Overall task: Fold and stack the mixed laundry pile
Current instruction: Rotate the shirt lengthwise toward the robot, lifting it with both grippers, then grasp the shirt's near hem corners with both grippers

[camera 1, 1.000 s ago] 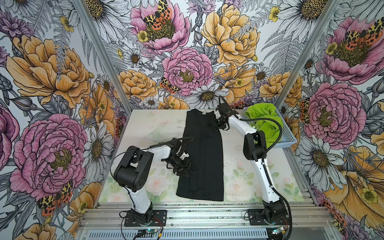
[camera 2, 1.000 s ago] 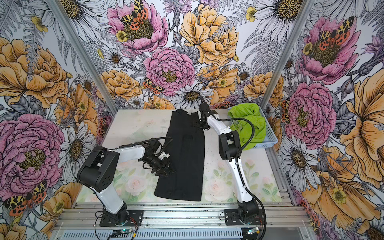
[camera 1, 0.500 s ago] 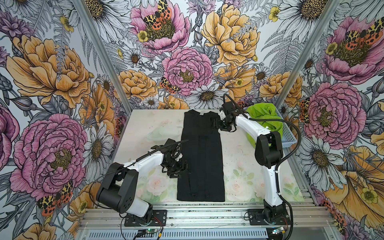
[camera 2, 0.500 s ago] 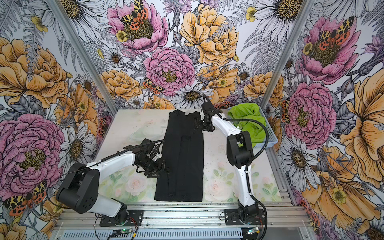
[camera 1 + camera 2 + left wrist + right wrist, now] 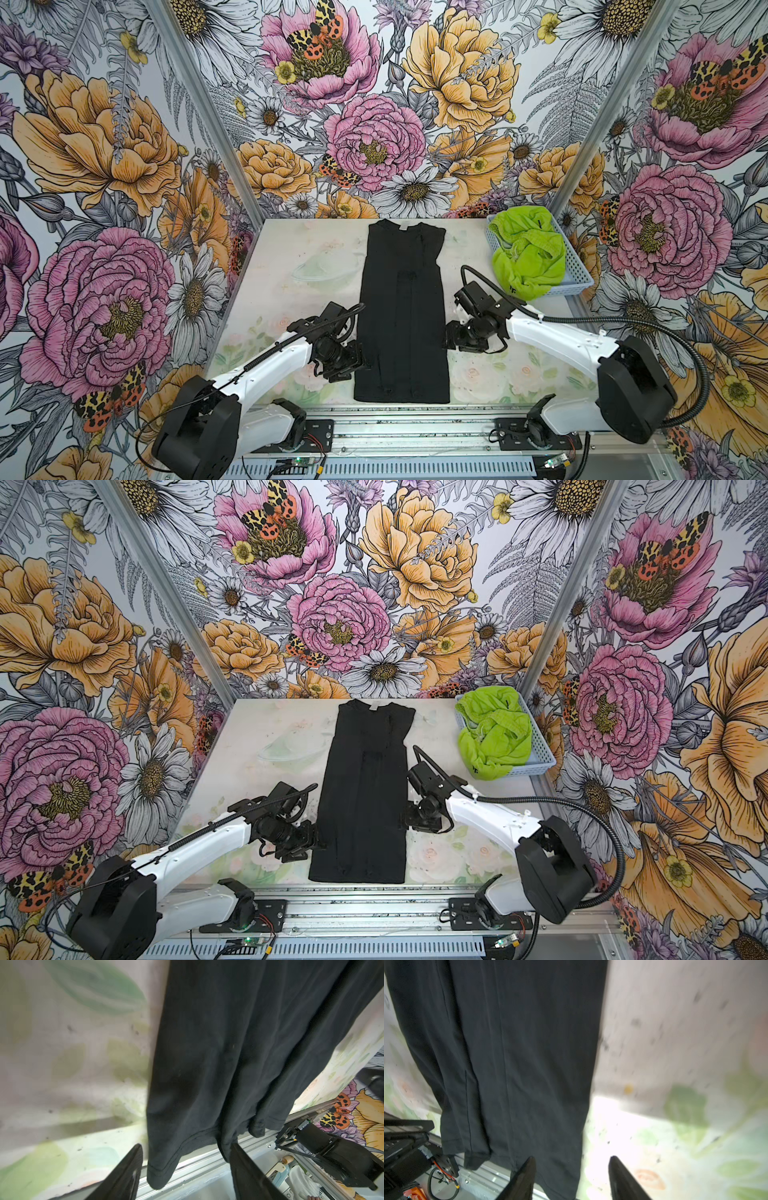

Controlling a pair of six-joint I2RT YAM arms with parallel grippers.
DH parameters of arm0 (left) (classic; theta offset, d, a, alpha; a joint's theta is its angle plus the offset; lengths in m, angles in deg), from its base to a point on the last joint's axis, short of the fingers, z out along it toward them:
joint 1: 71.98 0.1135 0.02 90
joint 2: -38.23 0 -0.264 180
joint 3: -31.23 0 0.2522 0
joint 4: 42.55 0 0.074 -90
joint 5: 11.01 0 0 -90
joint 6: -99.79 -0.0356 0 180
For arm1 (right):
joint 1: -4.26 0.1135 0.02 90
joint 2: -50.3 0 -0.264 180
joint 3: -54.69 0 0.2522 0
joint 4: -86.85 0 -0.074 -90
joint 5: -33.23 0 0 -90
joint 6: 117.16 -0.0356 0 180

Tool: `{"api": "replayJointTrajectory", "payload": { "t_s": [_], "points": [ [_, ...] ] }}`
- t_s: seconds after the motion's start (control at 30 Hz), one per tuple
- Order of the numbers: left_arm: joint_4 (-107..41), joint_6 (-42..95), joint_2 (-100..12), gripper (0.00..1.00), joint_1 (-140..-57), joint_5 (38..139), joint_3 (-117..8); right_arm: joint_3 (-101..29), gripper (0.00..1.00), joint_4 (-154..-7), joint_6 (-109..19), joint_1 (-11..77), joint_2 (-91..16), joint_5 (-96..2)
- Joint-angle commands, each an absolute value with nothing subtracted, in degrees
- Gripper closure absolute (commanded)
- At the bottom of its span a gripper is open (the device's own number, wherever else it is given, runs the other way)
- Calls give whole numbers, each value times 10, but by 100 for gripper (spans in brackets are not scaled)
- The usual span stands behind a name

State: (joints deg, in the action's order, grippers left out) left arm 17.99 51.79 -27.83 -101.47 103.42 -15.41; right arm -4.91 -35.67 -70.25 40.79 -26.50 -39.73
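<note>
On the table [image 5: 291,257]: black T-shirt [image 5: 402,316] folded narrow | left pincer [image 5: 186,1145], right pincer [image 5: 572,1157] both agape, empty

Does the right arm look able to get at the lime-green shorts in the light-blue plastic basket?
Probably yes: the lime-green shorts lie uncovered in the light-blue plastic basket, with only bare table between it and the open right gripper.

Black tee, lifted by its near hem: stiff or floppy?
Likely floppy: the black T-shirt lies flat in soft creased layers, so it should sag between grips. Folded panels merely overlap, so they may slide apart. Probably light: thin cloth.
</note>
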Motion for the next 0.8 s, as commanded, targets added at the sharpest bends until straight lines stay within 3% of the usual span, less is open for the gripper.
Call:
{"api": "replayJointTrajectory", "payload": {
  "t_s": [0.0,0.17,0.37,0.77],
  "points": [
    [174,579,-247,34,-1038,1015,-119,7,46,-392,-829,467,-203,-400],
    [167,634,-179,38,-1079,1000,-91,53,49,-395,-908,548,-152,-421],
    [148,663,-162,42,-1102,981,-64,69,51,-434,-948,608,-185,-428],
    [122,653,-196,48,-1121,983,-62,71,57,-443,-975,624,-227,-453]
  ]
}}
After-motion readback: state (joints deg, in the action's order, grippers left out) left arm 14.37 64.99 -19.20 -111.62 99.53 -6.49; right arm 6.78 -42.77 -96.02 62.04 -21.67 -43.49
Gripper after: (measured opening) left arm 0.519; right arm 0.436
